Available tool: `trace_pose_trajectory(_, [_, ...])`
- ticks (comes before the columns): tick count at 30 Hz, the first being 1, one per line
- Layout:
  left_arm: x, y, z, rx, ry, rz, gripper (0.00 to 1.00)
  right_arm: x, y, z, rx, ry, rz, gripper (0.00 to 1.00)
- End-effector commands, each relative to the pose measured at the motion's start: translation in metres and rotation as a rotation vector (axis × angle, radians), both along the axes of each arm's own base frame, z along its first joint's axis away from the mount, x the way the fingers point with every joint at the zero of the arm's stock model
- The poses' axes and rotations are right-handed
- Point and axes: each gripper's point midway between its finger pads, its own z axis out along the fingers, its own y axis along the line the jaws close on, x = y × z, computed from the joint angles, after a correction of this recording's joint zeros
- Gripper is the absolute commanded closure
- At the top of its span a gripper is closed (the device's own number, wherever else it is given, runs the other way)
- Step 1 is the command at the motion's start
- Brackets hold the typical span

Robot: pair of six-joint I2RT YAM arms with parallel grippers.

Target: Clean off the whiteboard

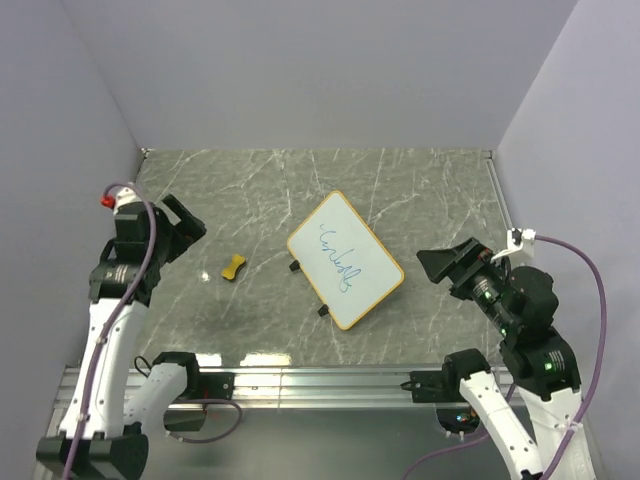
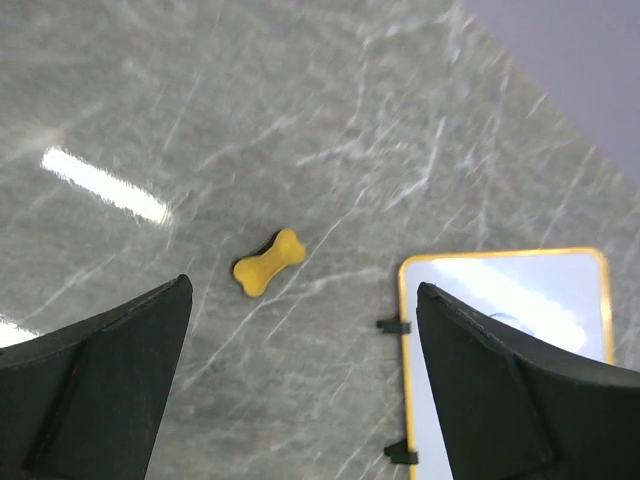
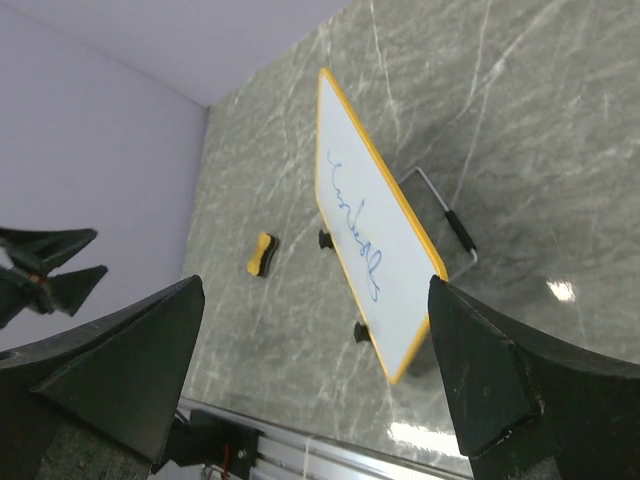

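Top external view puts the whiteboard (image 1: pixel 346 259), a flat white rectangle with rounded corners and a thin orange-yellow frame, just right of the frame's centre. It lies turned at an angle on the grey veined marble-look tabletop (image 1: pixel 250 180). A blue handwritten scribble (image 1: pixel 338 262) runs along its middle, so we judge that no wiping has been done yet. Two small black clips (image 1: pixel 295 266) sit on its lower-left edge.

To the left of the board, and apart from it, lies the small yellow bone-shaped eraser (image 1: pixel 234 267). Nothing touches it.

Further out, the left gripper (image 1: pixel 186 226) hangs at the left of the frame, above the table. Its jaws are spread wide and empty; its wrist view shows the eraser between the two dark fingers, but well below them. The right gripper (image 1: pixel 440 264) hangs at the right, jaws likewise wide apart and holding nothing, pointing towards the board.

We take the step in hand to be fetching the eraser, most likely with the left arm (it is the nearer one). To do it well, we would come straight down, turn the wrist so the fingers close across the eraser's narrow waist, and grip firmly enough to press while wiping. The right gripper could pin a corner of the frame so the board does not slide.
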Motion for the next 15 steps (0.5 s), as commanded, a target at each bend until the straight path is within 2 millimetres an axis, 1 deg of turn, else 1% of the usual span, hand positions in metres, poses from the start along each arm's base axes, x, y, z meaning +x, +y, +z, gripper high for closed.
trace_pose_trajectory(1, [-0.006, -0.01, -0.058, 0.002, 0.198, -0.081, 0.01, -0.016, -0.004, -0.008, -0.032, 0.002, 0.012, 0.0])
trace_pose_trajectory(2, [-0.006, -0.014, -0.06, 0.01, 0.189, -0.124, 0.01, -0.017, -0.006, -0.017, -0.045, 0.015, 0.009, 0.0])
trace_pose_trajectory(3, [-0.001, -0.017, -0.057, 0.015, 0.153, -0.151, 0.0, -0.019, -0.005, -0.021, -0.045, 0.023, 0.015, 0.0])
trace_pose_trajectory(4, [-0.003, -0.015, -0.065, 0.032, 0.157, -0.154, 0.01, -0.022, -0.004, -0.025, -0.043, 0.026, 0.022, 0.0])
trace_pose_trajectory(5, [-0.002, -0.013, -0.064, 0.034, 0.157, -0.136, 0.01, -0.024, -0.003, -0.03, -0.039, 0.042, 0.029, 0.0])
trace_pose_trajectory(6, [-0.001, -0.015, -0.064, 0.041, 0.159, -0.163, 0.01, -0.028, 0.0, -0.039, -0.035, 0.081, 0.05, 0.0])
trace_pose_trajectory(7, [0.004, -0.017, -0.061, 0.042, 0.145, -0.178, 0.01, -0.031, 0.001, -0.042, -0.033, 0.093, 0.059, 0.01])
trace_pose_trajectory(8, [0.009, -0.017, -0.069, 0.044, 0.177, -0.182, 0.01, -0.034, 0.001, -0.048, -0.027, 0.117, 0.06, 0.02])
trace_pose_trajectory(10, [0.016, -0.017, -0.078, 0.054, 0.216, -0.193, 0.01, -0.039, 0.002, -0.048, -0.015, 0.113, 0.064, 0.02])
trace_pose_trajectory(11, [0.021, -0.017, -0.094, 0.054, 0.272, -0.198, 0.01, -0.04, 0.001, -0.048, -0.011, 0.109, 0.06, 0.02])
trace_pose_trajectory(12, [0.023, -0.018, -0.1, 0.047, 0.298, -0.203, 0.02, -0.041, -0.001, -0.05, -0.014, 0.113, 0.05, 0.02])
trace_pose_trajectory(13, [0.029, -0.021, -0.104, 0.037, 0.307, -0.217, 0.02, -0.042, -0.002, -0.051, -0.016, 0.113, 0.045, 0.02])
trace_pose_trajectory(14, [0.033, -0.027, -0.115, 0.025, 0.337, -0.246, 0.02, -0.043, -0.003, -0.054, -0.019, 0.123, 0.041, 0.02])
trace_pose_trajectory(15, [0.036, -0.028, -0.119, 0.03, 0.338, -0.25, 0.02, -0.043, -0.003, -0.055, -0.021, 0.124, 0.043, 0.02])
